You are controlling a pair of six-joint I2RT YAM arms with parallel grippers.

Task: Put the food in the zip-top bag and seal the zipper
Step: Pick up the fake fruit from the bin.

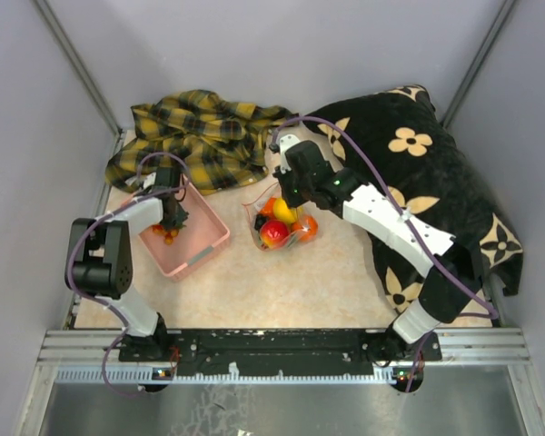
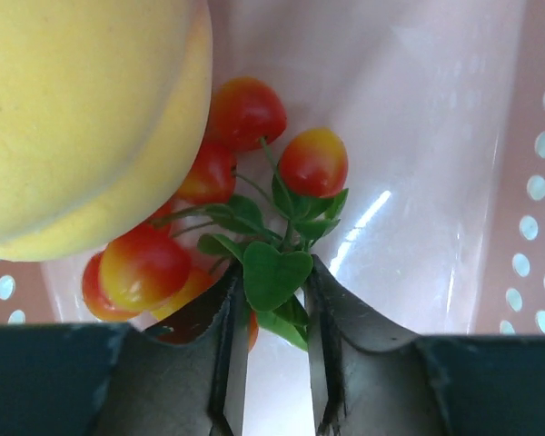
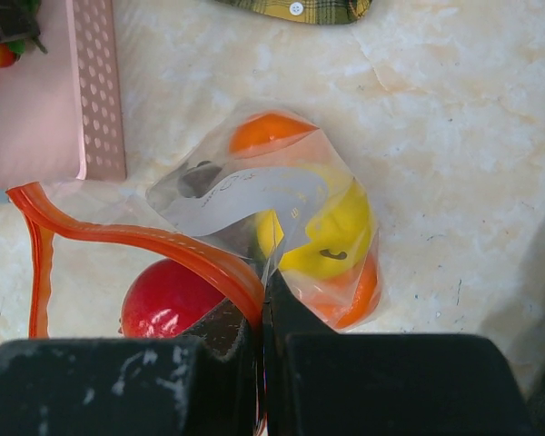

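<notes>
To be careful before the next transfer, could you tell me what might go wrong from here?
The left jaws bracket only the green leaves of the small red fruits in the pink basket; the bunch may slip free when lifted. The right jaws pinch the zip-top bag by one spot at its zipper; the mouth may sag, blocking the drop.

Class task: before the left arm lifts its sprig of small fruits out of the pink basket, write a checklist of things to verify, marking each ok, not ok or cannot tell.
1. Left pincer has a finger on either side of the fruit sprig leaves: ok.
2. Grip firm enough to lift: cannot tell.
3. Right pincer shut on the zip-top bag rim: ok.
4. Zipper parted, mouth open: ok.
5. Yellow fruit clear of the sprig: cannot tell.
</notes>
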